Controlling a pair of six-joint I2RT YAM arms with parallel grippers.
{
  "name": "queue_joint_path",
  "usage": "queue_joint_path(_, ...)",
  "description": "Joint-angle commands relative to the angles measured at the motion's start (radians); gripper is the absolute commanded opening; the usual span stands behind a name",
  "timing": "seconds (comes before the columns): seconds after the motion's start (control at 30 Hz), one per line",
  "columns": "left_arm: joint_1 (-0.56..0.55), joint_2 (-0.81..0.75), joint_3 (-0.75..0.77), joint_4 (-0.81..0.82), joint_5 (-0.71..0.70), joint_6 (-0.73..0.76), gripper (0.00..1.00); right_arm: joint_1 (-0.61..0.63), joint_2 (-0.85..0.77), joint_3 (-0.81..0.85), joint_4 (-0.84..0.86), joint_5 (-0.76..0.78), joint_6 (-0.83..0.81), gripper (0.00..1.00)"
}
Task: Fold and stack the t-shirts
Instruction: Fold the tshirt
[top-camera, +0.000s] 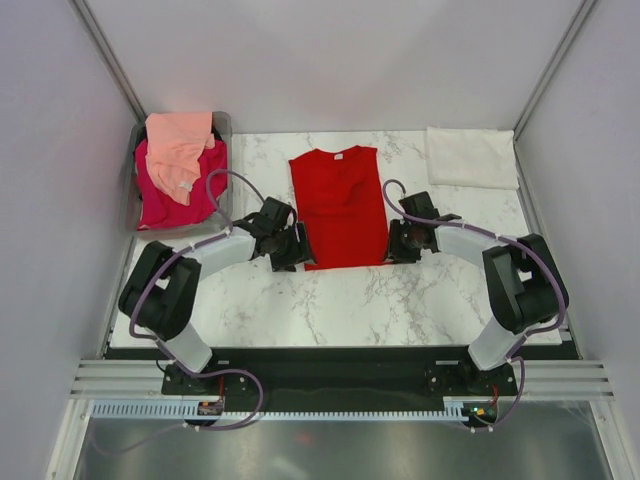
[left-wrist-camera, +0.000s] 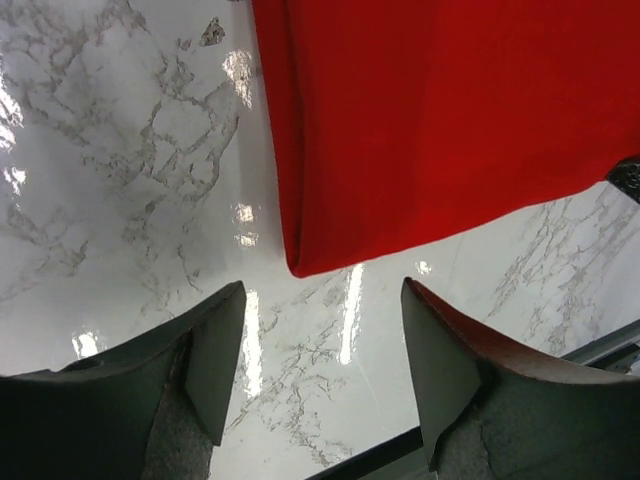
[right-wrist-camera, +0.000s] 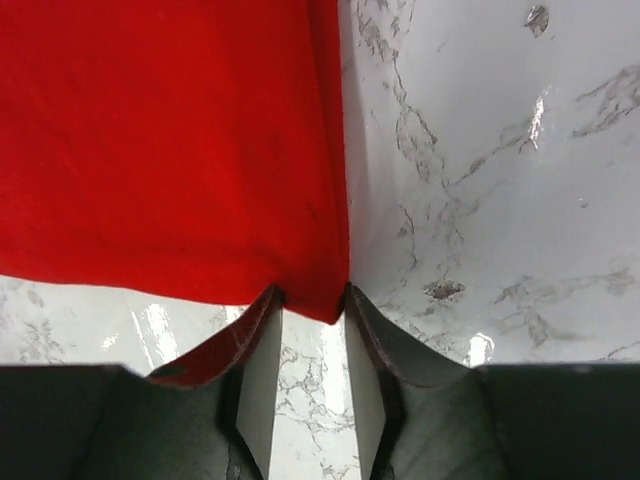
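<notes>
Table (top-camera: 350, 300), bin (top-camera: 224, 124) holding pink tee (top-camera: 160, 198) under peach tee (top-camera: 175, 145), left claw (left-wrist-camera: 322, 292) open, right claw (right-wrist-camera: 312, 295) parted at red tee (top-camera: 340, 205)

The top view looks down from above and behind the arm bases, far enough to take in the whole desk (top-camera: 350, 300); the left wrist view sits low and close, looking past the left fingers (left-wrist-camera: 212, 352) at the red t-shirt's (left-wrist-camera: 430, 120) near left corner; the right wrist view, closer still, looks past the right fingers (right-wrist-camera: 372, 350) at its near right corner; all three share that near hem.
</notes>
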Motion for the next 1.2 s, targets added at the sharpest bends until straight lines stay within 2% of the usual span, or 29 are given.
queue_joint_path(0.0,-0.005,0.043,0.006,0.069,-0.004,-0.026,0.70,-0.020,0.029,-0.025,0.072,-0.051,-0.010,0.37)
queue_joint_path(0.03,-0.005,0.052,0.008,0.075,-0.006,-0.029,0.69,-0.023,0.034,-0.026,0.078,-0.057,-0.015,0.28)
queue_joint_path(0.13,-0.005,0.077,0.011,0.089,-0.012,-0.033,0.65,-0.031,0.048,-0.035,0.087,-0.077,-0.021,0.20)
queue_joint_path(0.23,-0.006,0.100,0.009,0.103,-0.013,-0.044,0.63,-0.034,0.052,-0.045,0.101,-0.090,-0.023,0.13)
queue_joint_path(0.4,-0.023,0.127,0.006,0.135,-0.007,-0.066,0.56,-0.034,0.069,-0.057,0.119,-0.108,-0.027,0.06)
queue_joint_path(0.53,-0.048,0.143,0.005,0.149,-0.012,-0.079,0.41,-0.034,0.074,-0.068,0.129,-0.114,-0.026,0.00)
queue_joint_path(0.6,-0.052,0.144,0.005,0.151,-0.029,-0.089,0.35,-0.032,0.072,-0.078,0.138,-0.120,-0.023,0.00)
queue_joint_path(0.7,-0.054,0.150,0.019,0.138,-0.052,-0.090,0.13,-0.032,0.063,-0.094,0.143,-0.125,-0.018,0.00)
queue_joint_path(0.73,-0.054,0.149,0.023,0.129,-0.067,-0.090,0.02,-0.032,0.059,-0.100,0.141,-0.125,-0.015,0.00)
queue_joint_path(0.93,-0.081,0.023,0.037,0.021,-0.101,-0.093,0.02,-0.032,-0.079,-0.141,0.049,-0.079,0.025,0.00)
queue_joint_path(1.1,-0.138,-0.153,-0.041,-0.030,-0.086,-0.164,0.02,-0.026,-0.322,-0.227,-0.095,-0.047,0.114,0.00)
queue_joint_path(1.17,-0.195,-0.239,-0.067,-0.070,-0.098,-0.193,0.02,0.000,-0.444,-0.247,-0.147,-0.031,0.143,0.00)
